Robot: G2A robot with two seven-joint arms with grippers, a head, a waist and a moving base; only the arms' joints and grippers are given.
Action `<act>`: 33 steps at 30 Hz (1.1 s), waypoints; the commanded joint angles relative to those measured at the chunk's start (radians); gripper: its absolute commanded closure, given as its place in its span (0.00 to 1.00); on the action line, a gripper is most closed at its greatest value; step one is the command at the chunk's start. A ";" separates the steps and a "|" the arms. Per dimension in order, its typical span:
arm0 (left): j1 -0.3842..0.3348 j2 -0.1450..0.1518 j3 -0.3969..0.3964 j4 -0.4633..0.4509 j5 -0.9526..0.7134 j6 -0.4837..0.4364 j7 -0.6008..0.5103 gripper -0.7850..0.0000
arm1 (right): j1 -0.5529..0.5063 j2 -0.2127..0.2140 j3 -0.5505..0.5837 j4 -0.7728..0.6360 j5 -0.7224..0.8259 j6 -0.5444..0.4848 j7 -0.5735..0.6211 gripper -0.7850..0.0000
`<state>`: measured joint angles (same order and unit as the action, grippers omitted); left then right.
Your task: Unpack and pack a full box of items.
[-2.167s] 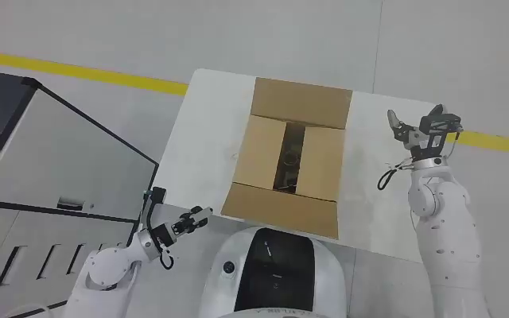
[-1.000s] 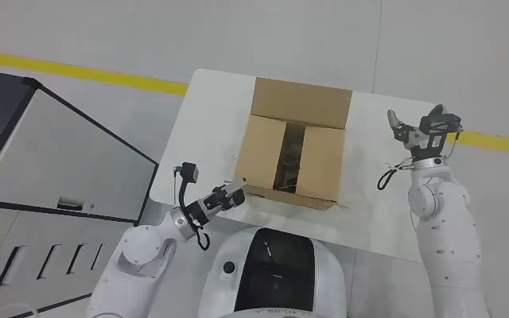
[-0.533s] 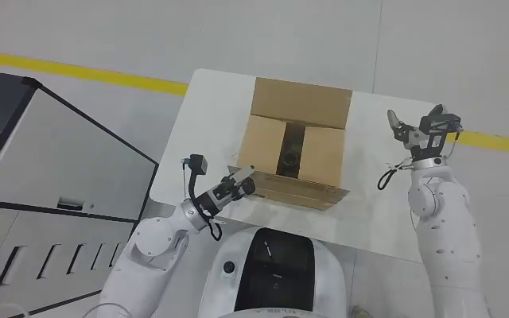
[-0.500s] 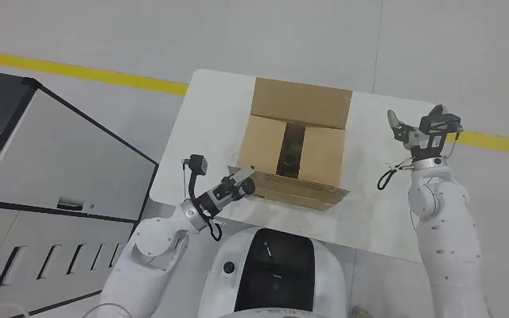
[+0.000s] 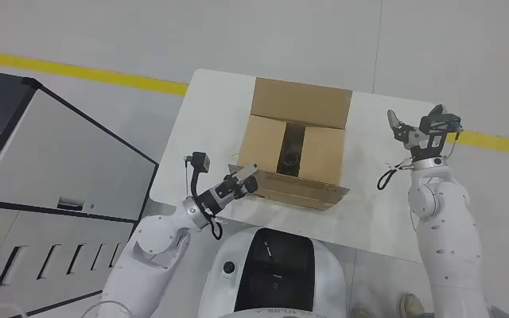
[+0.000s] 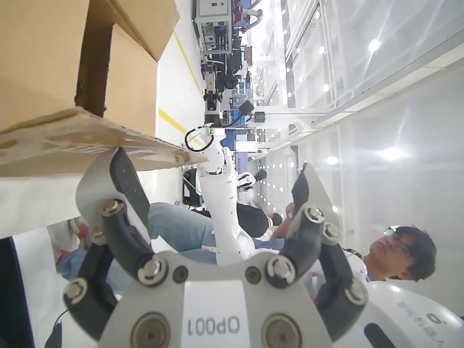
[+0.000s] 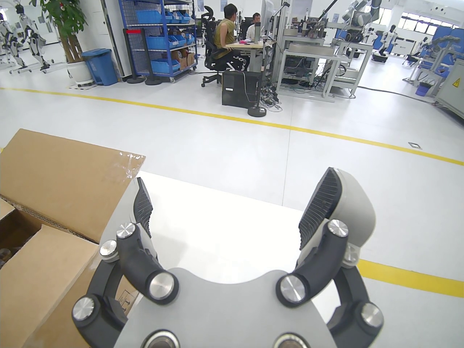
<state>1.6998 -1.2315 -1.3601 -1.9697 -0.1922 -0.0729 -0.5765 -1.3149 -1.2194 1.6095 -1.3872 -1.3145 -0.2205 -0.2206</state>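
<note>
Top view: the box (image 5: 298, 147) sits mid-table (image 5: 203, 119), my left gripper (image 5: 241, 181) at its near flap (image 5: 298, 191). Left wrist view: jaws spread, gripping nothing, one finger (image 6: 125, 179) touching that flap; its faint print is unreadable. I judge flap-handling; next, a steady push. Right wrist view: right gripper (image 7: 235, 190) released, empty, beside the box

White tabletop (image 5: 205, 131) on grey floor w/ yellow line (image 5: 87, 73); dark-framed panel (image 5: 71, 159) beside it. Bkgd: blue shelf rack (image 7: 156, 27), potted plant (image 7: 54, 5), blue bin (image 7: 96, 66).

box (image 5: 301, 103) on table (image 5: 203, 135) (items (image 5: 291, 157) inside)
</note>
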 commanded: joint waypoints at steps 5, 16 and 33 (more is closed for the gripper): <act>-0.151 -0.022 0.120 0.125 -0.038 -0.023 0.082 0.00 | 0.050 0.001 -0.024 0.045 -0.060 0.009 -0.019 0.00; -0.100 -0.020 0.124 0.128 -0.003 -0.043 0.159 0.00 | 0.327 -0.047 -0.239 0.415 -0.040 0.011 0.036 0.00; -0.134 -0.021 0.105 0.207 -0.007 -0.037 0.239 0.00 | 0.507 -0.089 -0.356 0.733 -0.054 0.001 -0.034 0.00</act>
<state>1.5723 -1.2525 -1.2548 -1.7770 -0.2011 -0.1102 -0.3386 -0.8122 -1.3062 1.2575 -0.6616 -1.3737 -0.2102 -0.2386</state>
